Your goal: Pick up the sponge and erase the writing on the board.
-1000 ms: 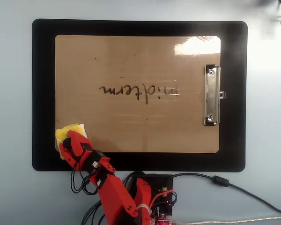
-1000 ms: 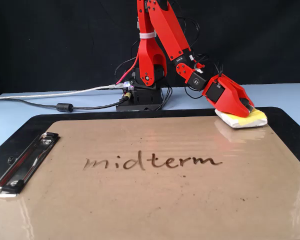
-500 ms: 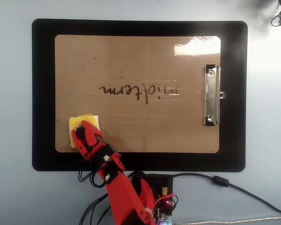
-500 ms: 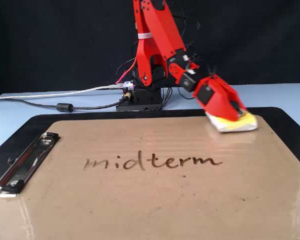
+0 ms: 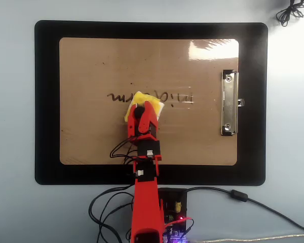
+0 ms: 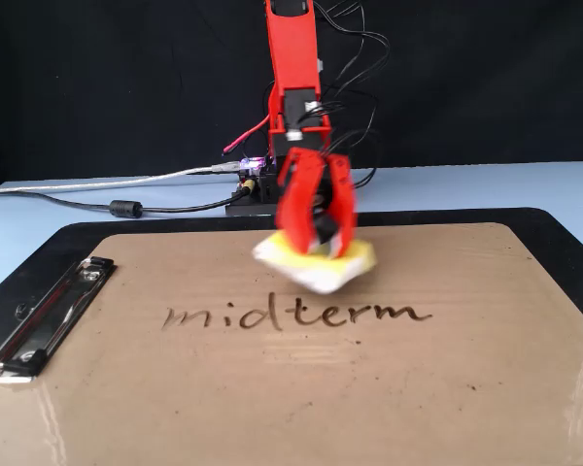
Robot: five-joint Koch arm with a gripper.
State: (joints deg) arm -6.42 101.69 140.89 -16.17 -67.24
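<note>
A: Well, on the robot's right the clip [image 6: 41,320] is safe. Sponge [image 6: 316,264]?

B: Pinched in it, raised over the word [image 6: 296,314] on the board [image 6: 466,388]. A loose pinch could tilt it, smearing only the middle letters.

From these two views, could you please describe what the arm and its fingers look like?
The arm is bright red plastic in boxy segments, with black motor blocks at the joints. Thin black wires loop loosely along it, and a white band shows on the upper link in the fixed view. The gripper has two broad red fingers tapering toward the tips. Its base is black, with cables attached.
</note>
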